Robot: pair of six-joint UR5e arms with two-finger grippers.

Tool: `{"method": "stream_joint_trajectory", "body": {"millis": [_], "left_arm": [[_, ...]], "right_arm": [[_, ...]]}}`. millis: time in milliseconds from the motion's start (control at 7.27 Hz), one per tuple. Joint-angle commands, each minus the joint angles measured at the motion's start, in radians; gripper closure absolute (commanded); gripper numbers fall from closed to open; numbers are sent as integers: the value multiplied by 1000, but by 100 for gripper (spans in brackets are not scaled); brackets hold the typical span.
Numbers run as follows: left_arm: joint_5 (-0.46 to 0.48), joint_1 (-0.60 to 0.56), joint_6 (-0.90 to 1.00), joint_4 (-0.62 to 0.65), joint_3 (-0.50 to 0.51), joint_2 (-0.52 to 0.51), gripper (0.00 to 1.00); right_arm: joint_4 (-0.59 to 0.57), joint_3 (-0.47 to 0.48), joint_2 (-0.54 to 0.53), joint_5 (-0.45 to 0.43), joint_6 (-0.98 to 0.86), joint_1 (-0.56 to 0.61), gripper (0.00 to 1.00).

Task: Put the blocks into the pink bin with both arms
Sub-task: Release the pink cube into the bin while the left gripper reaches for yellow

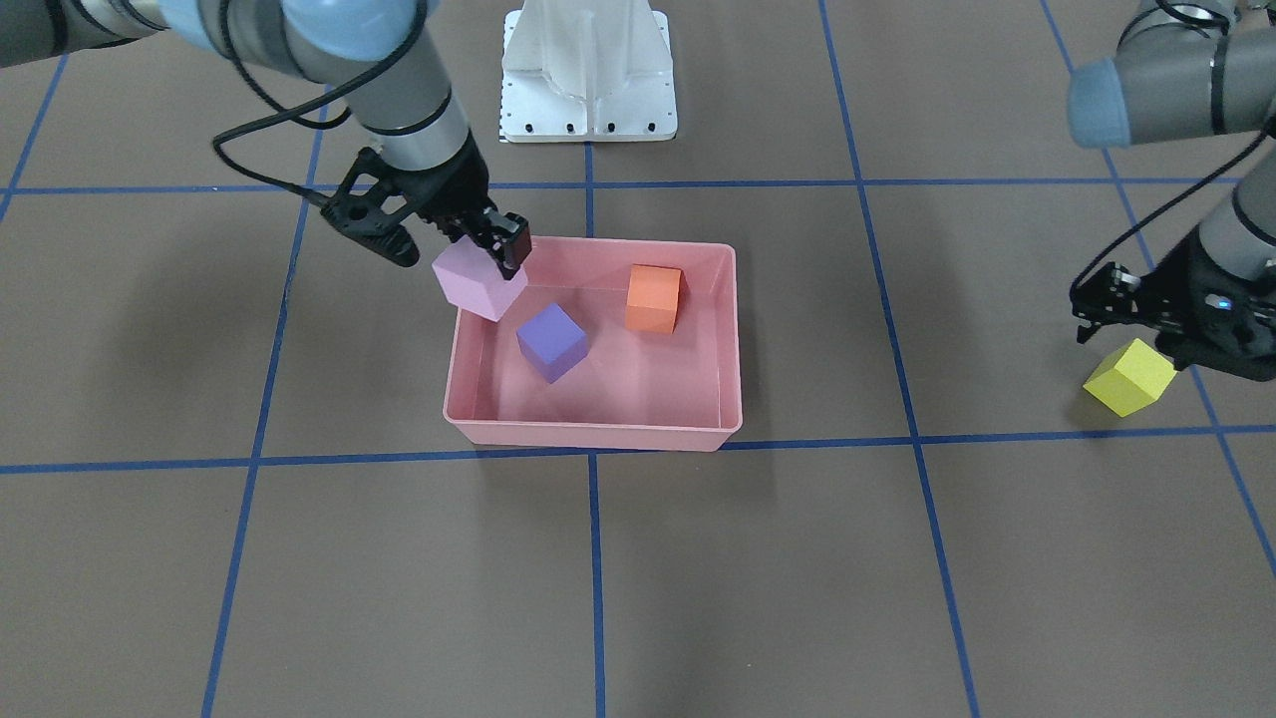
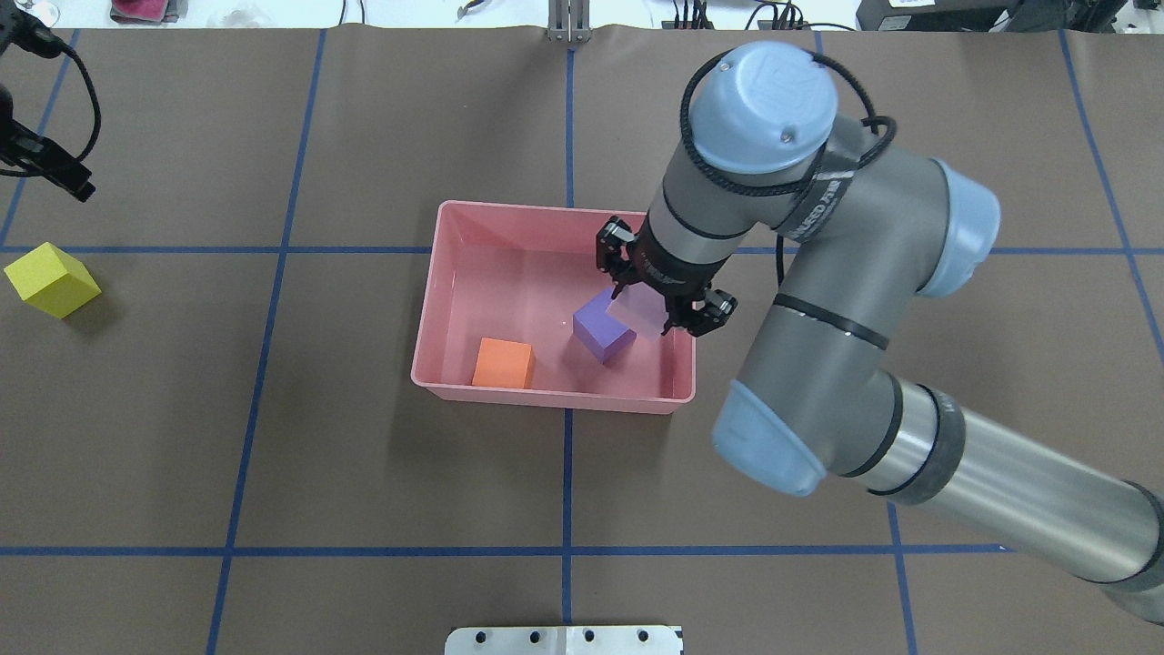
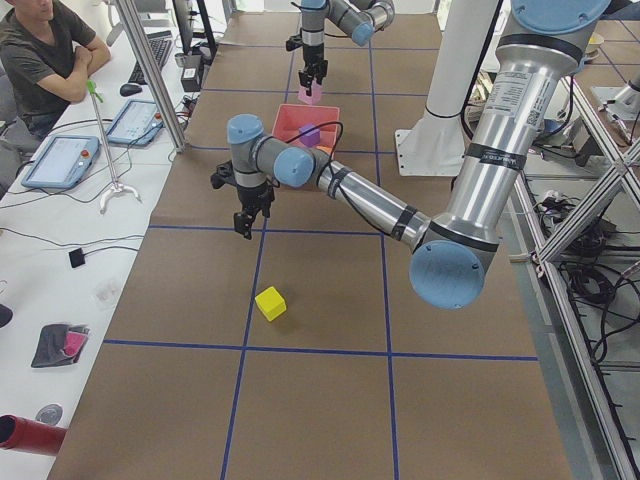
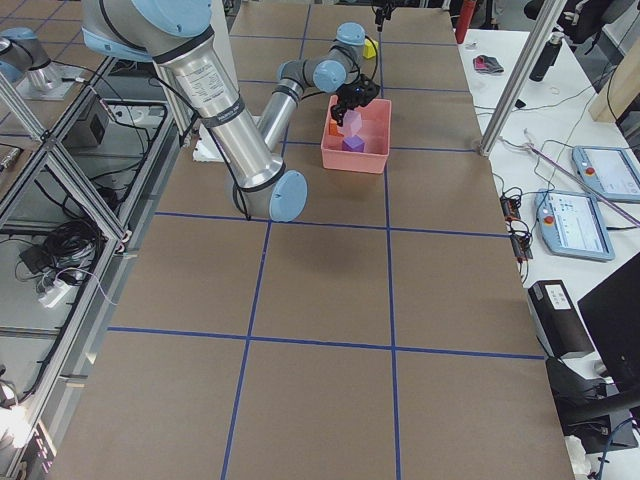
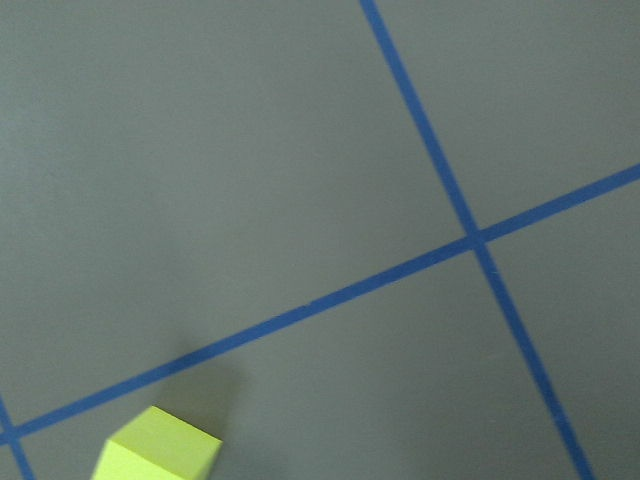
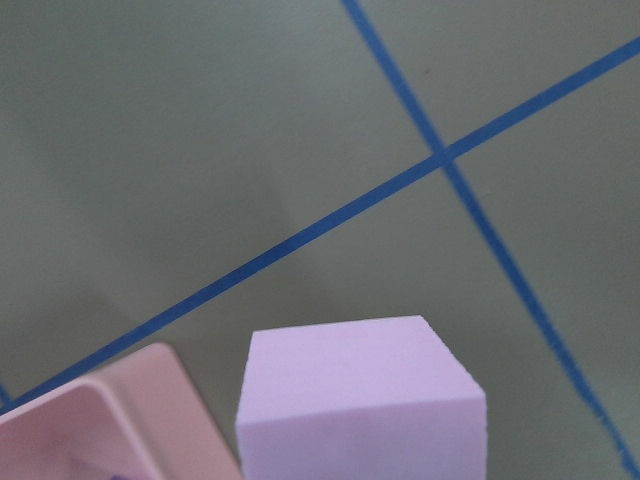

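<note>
The pink bin (image 1: 598, 434) stands at the table's middle and also shows in the overhead view (image 2: 546, 393). The purple cube (image 1: 551, 341) and the orange cube (image 1: 654, 298) lie inside it. My right gripper (image 1: 464, 254) is shut on the light pink cube (image 1: 477, 282) and holds it tilted above the bin's corner on my right; the right wrist view shows this cube (image 6: 360, 400) close up. The yellow cube (image 1: 1128, 377) sits on the table far to my left. My left gripper (image 1: 1136, 324) hovers over it, open and empty.
The white pedestal base (image 1: 588, 70) stands behind the bin. Blue tape lines (image 1: 593, 558) cross the brown mat. An operator (image 3: 50, 50) sits at a side desk with tablets beyond the table's far edge.
</note>
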Motion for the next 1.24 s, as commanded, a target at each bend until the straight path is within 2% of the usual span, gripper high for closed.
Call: {"method": "stream_joint_trajectory", "body": {"millis": [0,275,550,688,825,963,1101], "left_arm": [[-35,-62,117,-120,160,1,1],[-33,-65,169,-126,186,5,1],[-35,-65,172,-126,197,7,1],[-35,-64,178,-157,186,64,1],[-35,-62,177,-237,203,89,1],[-36,-61,171,-256,198,106,1],[-36,-58,171,-257,197,105,1]], "right_arm": [[5,-108,88,-45,58,-82,100],[12,-165,98,-57,56,-117,100],[12,-172,92,-57,58,-133,100],[18,-184,92,-57,55,-133,91],[44,-199,90,-57,58,-133,42],[54,-204,95,-57,58,-133,9],[55,-204,105,-57,56,-127,2]]}}
